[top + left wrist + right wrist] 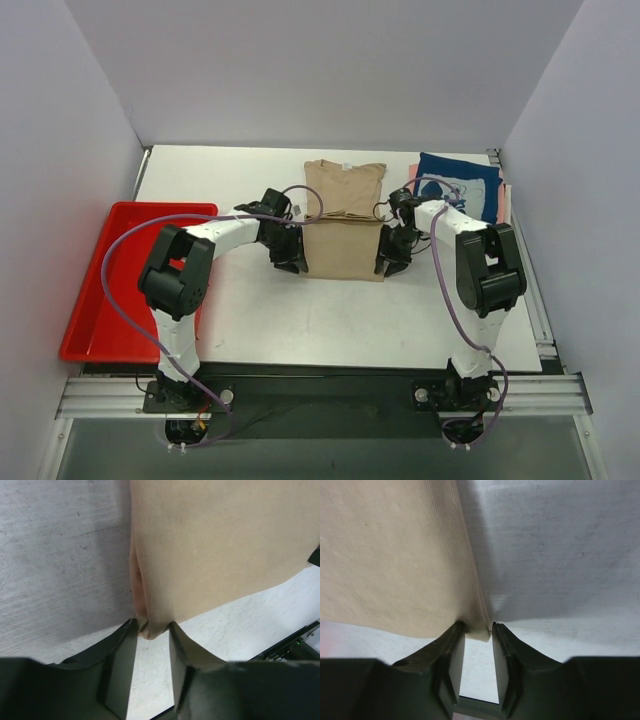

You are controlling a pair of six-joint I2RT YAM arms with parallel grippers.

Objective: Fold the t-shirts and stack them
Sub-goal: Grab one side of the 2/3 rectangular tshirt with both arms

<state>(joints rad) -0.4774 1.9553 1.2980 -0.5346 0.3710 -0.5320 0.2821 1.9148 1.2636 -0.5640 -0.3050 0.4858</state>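
The tan t-shirt [345, 200] lies in the middle of the table, collar toward the far side, with its near part lying on the surface. My left gripper [297, 262] is closing on its near left corner [150, 630]. My right gripper [385, 262] is closing on its near right corner [481, 630]. In both wrist views the tan cloth [215, 545] [385, 555] lies on the tabletop and casts a shadow. A folded navy t-shirt [458, 185] with white print lies at the far right on a pink one [505, 205]. No red shirt is in view.
A red plastic tray [110, 290] sits at the table's left edge beside the left arm. Grey walls close in the far side and both sides. White tabletop [330, 320] lies between the shirt and the arm bases.
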